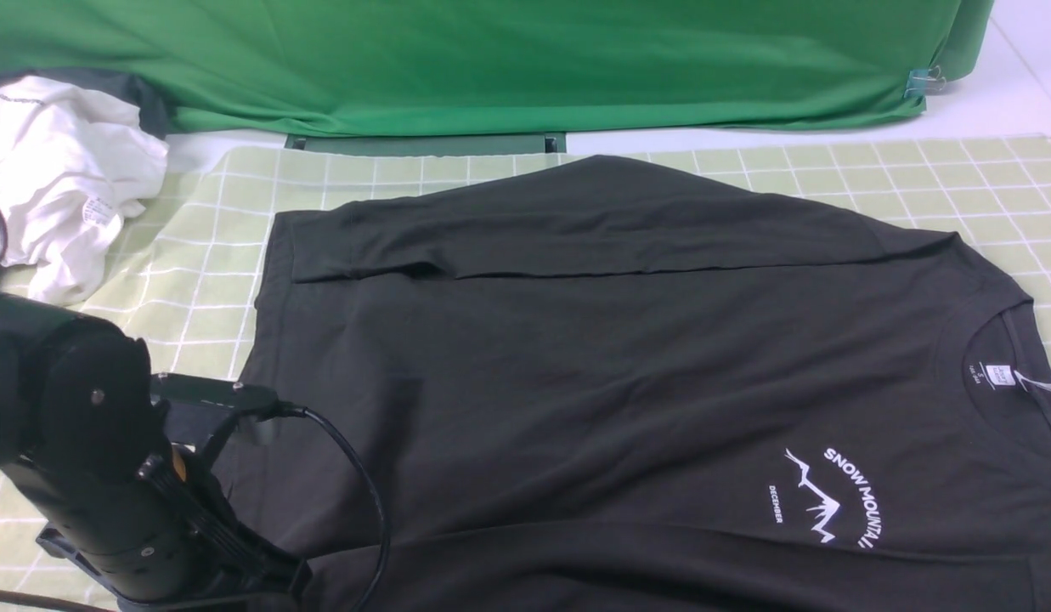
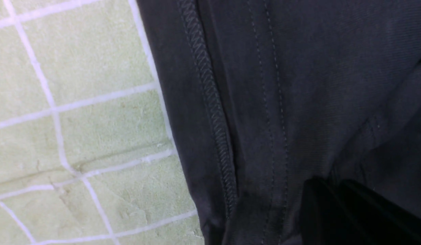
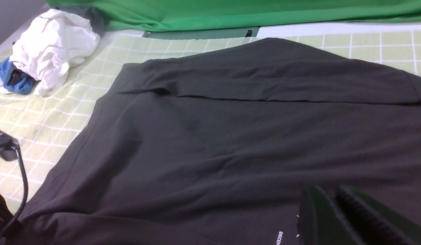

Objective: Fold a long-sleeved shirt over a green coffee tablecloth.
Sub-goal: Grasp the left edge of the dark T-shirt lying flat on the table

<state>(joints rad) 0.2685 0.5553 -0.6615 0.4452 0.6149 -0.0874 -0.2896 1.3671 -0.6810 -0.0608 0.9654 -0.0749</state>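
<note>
Two pincers: our left pincer (image 2: 333, 192) is clamped on the shirt (image 1: 593, 357) hem around 8 o'clock on the tablecloth (image 1: 916, 170); our right pincer (image 3: 333, 199) hangs over the shirt, pinched together, empty.

Black long-sleeved shirt (image 1: 576, 357), chest print in white: "SNOW MOUNTAIN", capitals, set in arc around jagged mountain outline (image 1: 816, 501). Small word "DECEMBER" on outline's other side, letters running sideways in front view. Right wrist view: only start of that word, "DECE", legible at frame edge, rest cut off. White neck label (image 1: 1002, 375) inside collar: dark print, too small to read. Crumpled white garment (image 1: 58, 161) at far left: tag (image 1: 96, 211) with grey print, illegible.
</note>
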